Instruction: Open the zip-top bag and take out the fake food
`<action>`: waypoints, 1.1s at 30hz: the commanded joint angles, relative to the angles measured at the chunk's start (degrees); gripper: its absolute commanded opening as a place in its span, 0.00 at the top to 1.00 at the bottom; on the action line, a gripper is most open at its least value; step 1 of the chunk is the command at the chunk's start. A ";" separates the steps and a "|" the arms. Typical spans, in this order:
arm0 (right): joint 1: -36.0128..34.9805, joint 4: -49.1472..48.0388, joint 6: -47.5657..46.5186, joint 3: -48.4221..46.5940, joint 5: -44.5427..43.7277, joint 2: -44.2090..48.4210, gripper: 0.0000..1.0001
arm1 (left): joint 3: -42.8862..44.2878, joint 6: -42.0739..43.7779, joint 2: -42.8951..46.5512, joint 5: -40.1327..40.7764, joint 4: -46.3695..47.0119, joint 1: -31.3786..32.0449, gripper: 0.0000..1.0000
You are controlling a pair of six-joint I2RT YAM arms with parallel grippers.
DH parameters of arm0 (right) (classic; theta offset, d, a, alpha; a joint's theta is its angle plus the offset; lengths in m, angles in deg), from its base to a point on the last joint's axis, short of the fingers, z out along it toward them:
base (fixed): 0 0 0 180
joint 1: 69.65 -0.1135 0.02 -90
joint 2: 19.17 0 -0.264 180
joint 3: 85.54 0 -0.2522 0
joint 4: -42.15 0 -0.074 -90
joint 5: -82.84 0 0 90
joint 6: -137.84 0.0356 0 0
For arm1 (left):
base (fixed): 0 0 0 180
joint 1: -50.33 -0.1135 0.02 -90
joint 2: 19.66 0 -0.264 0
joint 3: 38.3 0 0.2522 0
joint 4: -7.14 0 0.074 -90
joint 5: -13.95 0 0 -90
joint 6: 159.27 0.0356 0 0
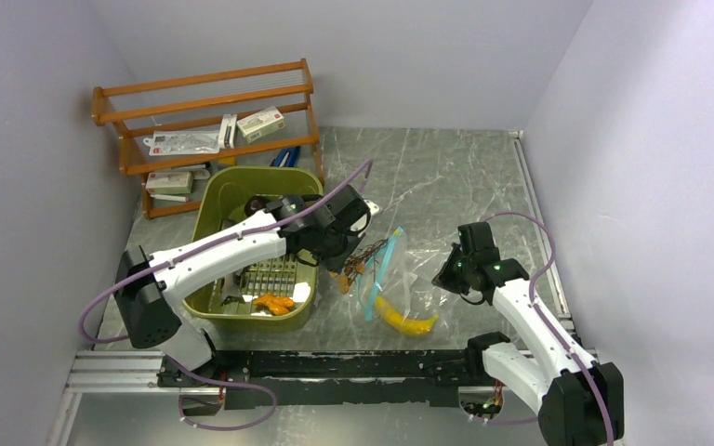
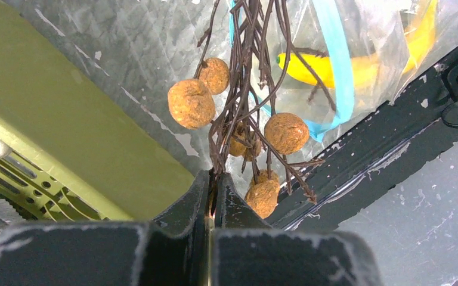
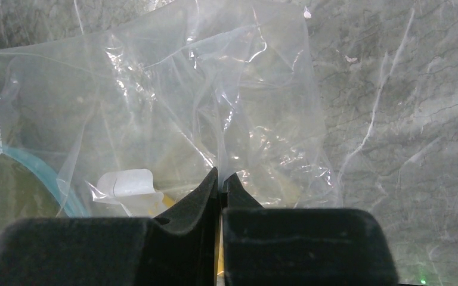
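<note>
Left wrist view: left gripper (image 2: pixel 213 185) has its jaws together, clamped on the stems of a dark twig bunch (image 2: pixel 244 119) with brown balls (image 2: pixel 191 103) hanging off it. The bunch sits right in front of the zip-top bag (image 2: pixel 370 36), crossing its blue zip strip (image 2: pixel 341 65); can't tell if the twig tips are inside the mouth. Banana (image 2: pixel 310 70) visible through the plastic behind. Green bin (image 2: pixel 48 119) wall just beside the fingers.

Right wrist view: right gripper (image 3: pixel 220 179) jaws closed, pinching a fold of the bag's clear plastic (image 3: pixel 203 107).

Top view: bag (image 1: pixel 400 269) lies on the grey table (image 1: pixel 446 177) between the two arms, just right of the bin (image 1: pixel 242 186), mouth toward the left gripper (image 1: pixel 346 260), far end at the right gripper (image 1: pixel 448 274). Banana (image 1: pixel 407 321) at the bag's near end. Orange pieces (image 1: pixel 274 303) lie in the bin
</note>
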 commanded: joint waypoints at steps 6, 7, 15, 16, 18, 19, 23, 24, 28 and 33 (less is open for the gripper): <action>0.21 0.04 0.61 0.26 -0.08 0.46 0.99 | 3.86 -0.60 2.90 5.40 -4.84 0.08 0.93; 0.26 -0.01 0.64 0.38 0.00 0.50 0.98 | 3.79 -0.99 3.63 6.15 -4.15 0.08 0.93; 0.20 0.22 0.64 0.93 0.33 0.70 0.98 | 3.85 -6.43 9.78 16.57 -0.65 -0.20 0.93; 0.20 0.31 0.52 0.91 0.32 0.59 0.98 | 3.55 -7.06 10.79 17.73 -0.31 -0.44 0.93; 0.25 0.49 0.39 0.95 0.20 0.56 0.98 | 2.75 -8.39 12.88 19.92 0.25 -1.25 0.93; 0.21 0.60 0.37 0.91 0.02 0.66 0.98 | 2.12 -9.13 13.97 20.77 0.53 -1.90 0.93; 0.22 0.47 0.29 1.08 -0.10 0.56 0.98 | -1.63 -14.07 18.03 23.39 -0.58 -5.75 0.93; 0.25 0.43 0.29 1.12 0.01 0.56 0.98 | -2.93 -15.96 18.95 24.05 -1.17 -6.28 0.93; 0.23 0.27 0.29 1.25 0.18 0.20 0.98 | -8.22 -24.34 23.97 27.53 -3.87 -6.57 0.93; 0.18 0.08 0.38 1.75 0.34 0.31 0.98 | -15.65 -29.01 29.68 23.38 -4.25 -6.57 0.93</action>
